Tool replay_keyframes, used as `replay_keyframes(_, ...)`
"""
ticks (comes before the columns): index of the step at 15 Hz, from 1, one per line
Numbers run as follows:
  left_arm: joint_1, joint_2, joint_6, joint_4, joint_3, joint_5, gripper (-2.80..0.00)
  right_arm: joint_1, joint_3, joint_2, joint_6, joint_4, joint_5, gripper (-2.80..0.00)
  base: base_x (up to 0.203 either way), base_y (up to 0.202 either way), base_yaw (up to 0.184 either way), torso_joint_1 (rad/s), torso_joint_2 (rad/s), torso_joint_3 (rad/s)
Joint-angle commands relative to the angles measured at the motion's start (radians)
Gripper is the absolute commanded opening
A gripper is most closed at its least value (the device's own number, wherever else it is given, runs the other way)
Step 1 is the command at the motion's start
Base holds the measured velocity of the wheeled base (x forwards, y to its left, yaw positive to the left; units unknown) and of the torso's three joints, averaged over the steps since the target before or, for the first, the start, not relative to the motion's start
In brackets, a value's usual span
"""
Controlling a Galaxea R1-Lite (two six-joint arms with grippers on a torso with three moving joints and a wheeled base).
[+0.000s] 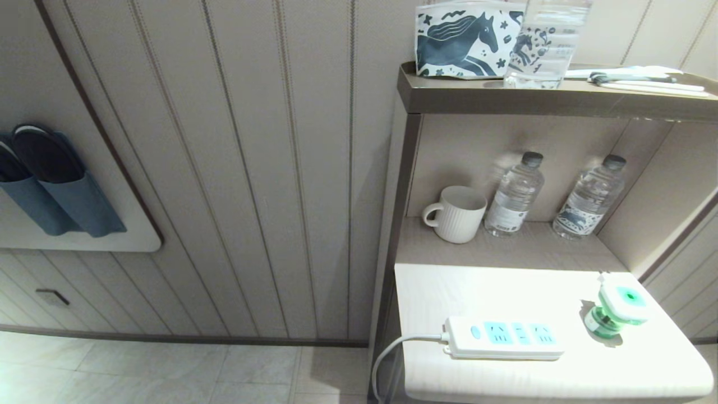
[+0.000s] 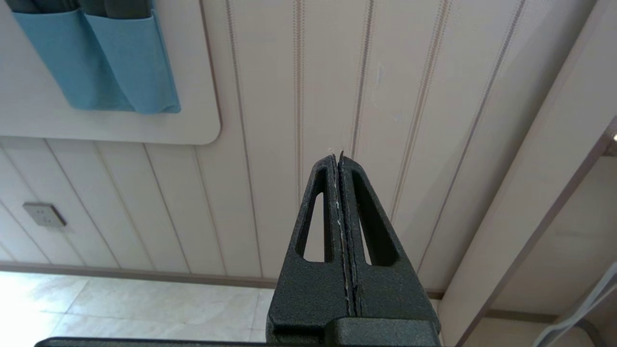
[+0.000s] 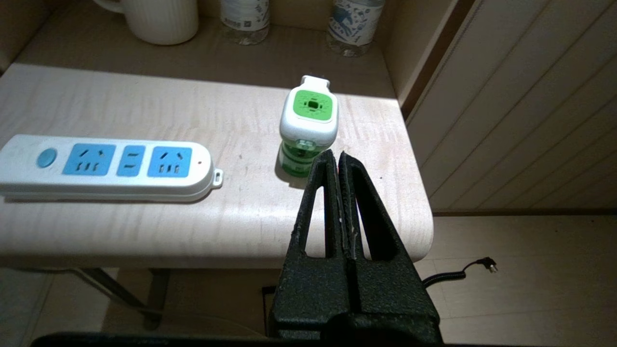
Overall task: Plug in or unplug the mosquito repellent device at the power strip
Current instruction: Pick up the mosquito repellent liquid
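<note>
Pale panelled wall (image 1: 252, 168) backs a white counter (image 1: 505, 292) beside it; on the counter lies the strip (image 1: 505, 336), flat, sockets up, its cord (image 1: 392, 350) running off the counter's left edge; the device (image 1: 617, 310) stands upright just right of the strip, apart from it and unplugged, green bottle end down on the counter, white head on top; behind the strip, in the recess at the counter's rear, stand a mug (image 1: 457, 213) and two bottles (image 1: 515, 193), the mug to the left of both; above the strip, a shelf (image 1: 555, 98) carries a horse-print pouch (image 1: 465, 39) and another clear bottle; far left of the strip, blue pockets (image 1: 56, 196) hang on the wall; the right hand (image 3: 337, 156) hovers off the counter's front edge, right of the strip, fingers pressed together and empty, tips pointing at the device's bottle end; the left hand (image 2: 337, 156), also pressed together and empty, points at the wall, well left of the strip.
</note>
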Motion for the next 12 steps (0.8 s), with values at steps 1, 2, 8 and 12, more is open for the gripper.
replay_keyframes(1,0.0,0.001,-0.001,-0.001,0.0,0.0,-2.8,0.023,-0.012,-0.044,0.0,0.015,-0.003,-2.8,0.0,0.0,0.0,0.0,0.0,0.0)
replay_keyframes(2,0.0,0.001,-0.001,-0.001,0.0,0.0,-2.8,0.023,-0.012,-0.044,0.0,0.015,-0.003,-2.8,0.0,0.0,0.0,0.0,0.0,0.0)
replay_keyframes(8,0.0,0.001,-0.001,-0.001,0.0,0.0,-2.8,0.018,-0.02,-0.019,-0.001,0.016,-0.045,-2.8,0.0,0.0,0.0,0.0,0.0,0.0)
replay_keyframes(12,0.0,0.001,-0.001,-0.001,0.0,0.0,-2.8,0.02,-0.026,-0.018,0.001,0.074,-0.048,-2.8,0.0,0.0,0.0,0.0,0.0,0.0)
